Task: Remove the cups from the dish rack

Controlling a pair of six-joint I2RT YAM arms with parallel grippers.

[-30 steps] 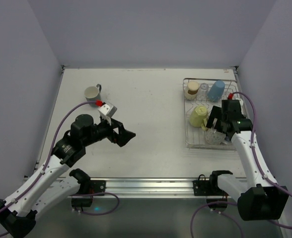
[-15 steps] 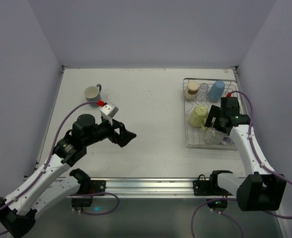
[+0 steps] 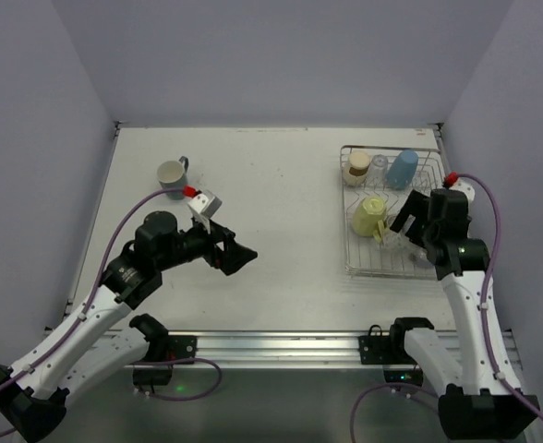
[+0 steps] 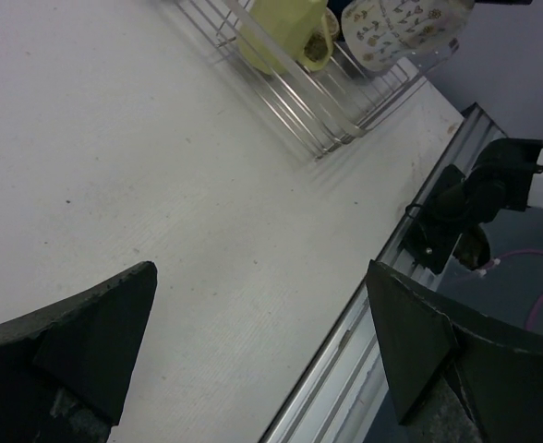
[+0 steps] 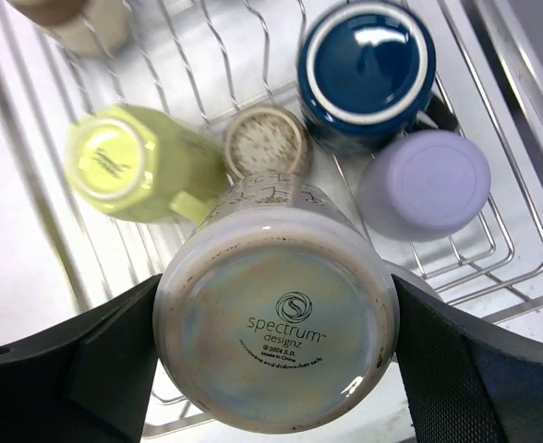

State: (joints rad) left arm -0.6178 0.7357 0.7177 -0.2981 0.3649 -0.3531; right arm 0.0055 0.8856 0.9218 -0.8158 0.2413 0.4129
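The dish rack stands at the table's right side. My right gripper is shut on the base of a white patterned cup, one finger on each side of it. Around it in the rack lie a yellow-green cup, a navy cup, a lavender cup and a small speckled cup. At the rack's far end are a beige cup, a clear glass and a light blue cup. A grey mug sits on the table at the far left. My left gripper hangs open over bare table.
The left wrist view shows the rack's near corner and the metal rail along the table's front edge. Walls close the table in on the left, back and right; the rack sits close to the right wall.
My right arm has shifted right and lifted its elbow, and its jaws have narrowed onto the white patterned cup. The left arm has stayed where it was.
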